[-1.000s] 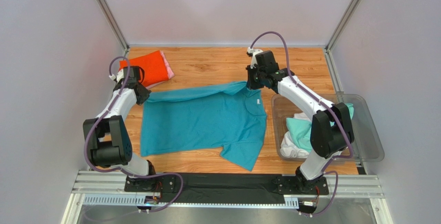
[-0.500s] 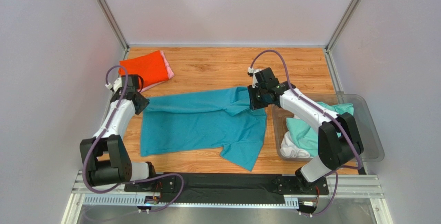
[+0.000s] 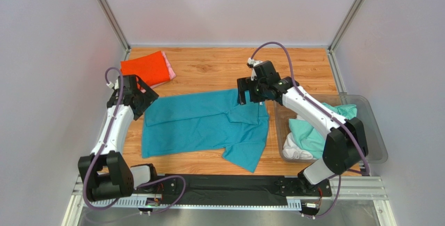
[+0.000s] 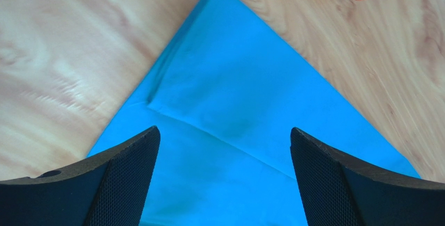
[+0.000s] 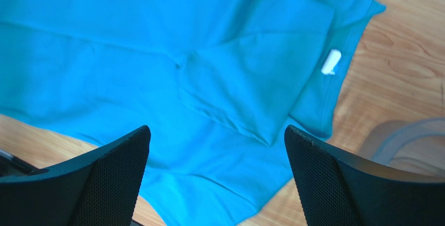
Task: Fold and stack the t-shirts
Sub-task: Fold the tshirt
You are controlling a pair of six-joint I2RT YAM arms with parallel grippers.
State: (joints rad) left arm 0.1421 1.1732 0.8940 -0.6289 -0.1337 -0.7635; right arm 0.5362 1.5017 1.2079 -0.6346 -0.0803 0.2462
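the teal t-shirt lies spread on the wooden table, its far edge folded nearward over itself, collar to the right. the left gripper hovers over its far left corner, fingers spread and empty. the right gripper hovers over the collar end, likewise released. a folded orange-red shirt sits far left on a pink shirt. a mint-green shirt and a white shirt lie in the clear bin at right.
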